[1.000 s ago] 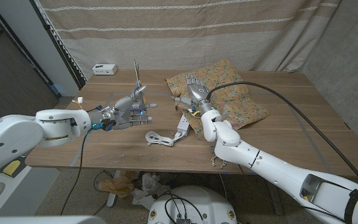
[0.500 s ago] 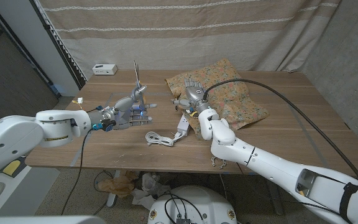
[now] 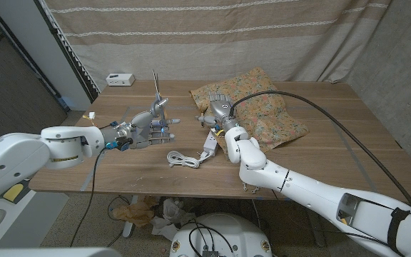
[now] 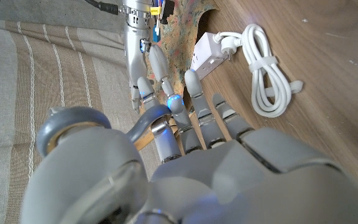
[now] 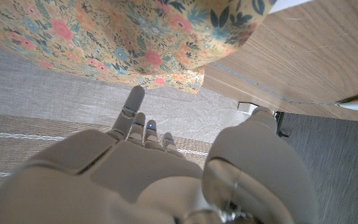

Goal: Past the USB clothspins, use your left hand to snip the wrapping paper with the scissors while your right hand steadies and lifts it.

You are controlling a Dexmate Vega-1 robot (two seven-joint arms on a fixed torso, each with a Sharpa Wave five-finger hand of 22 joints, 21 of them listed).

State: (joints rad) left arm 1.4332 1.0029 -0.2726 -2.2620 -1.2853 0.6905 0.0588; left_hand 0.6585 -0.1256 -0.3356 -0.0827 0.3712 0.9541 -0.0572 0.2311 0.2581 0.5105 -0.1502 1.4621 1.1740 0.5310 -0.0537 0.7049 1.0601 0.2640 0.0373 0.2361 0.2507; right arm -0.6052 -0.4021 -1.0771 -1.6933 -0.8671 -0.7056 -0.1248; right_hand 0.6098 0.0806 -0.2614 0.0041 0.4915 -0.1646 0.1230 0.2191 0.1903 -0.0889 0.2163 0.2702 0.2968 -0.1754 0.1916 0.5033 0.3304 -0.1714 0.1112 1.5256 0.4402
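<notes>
Scissors (image 3: 157, 91) are gripped upright in the left hand (image 3: 148, 123) — blades up. Wrapping paper (image 3: 262, 107) lies rightward, well apart; the right hand (image 3: 218, 106) is held over its near edge — fingers loosely spread, nothing pinched.

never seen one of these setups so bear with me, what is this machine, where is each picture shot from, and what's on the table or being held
It is a robot with two white arms, each ending in a metal hand, standing at a wooden table. One picture looks down from a camera on its head. The other two come from cameras on each wrist, looking along the palm of that hand, so they appear turned.

The left hand holds scissors, blades pointing up. The right hand is over the flowered wrapping paper; whether it touches or grips it is unclear.

Between the arms lie a coiled white cable and a white adapter. A small white box sits at the far edge.
</notes>
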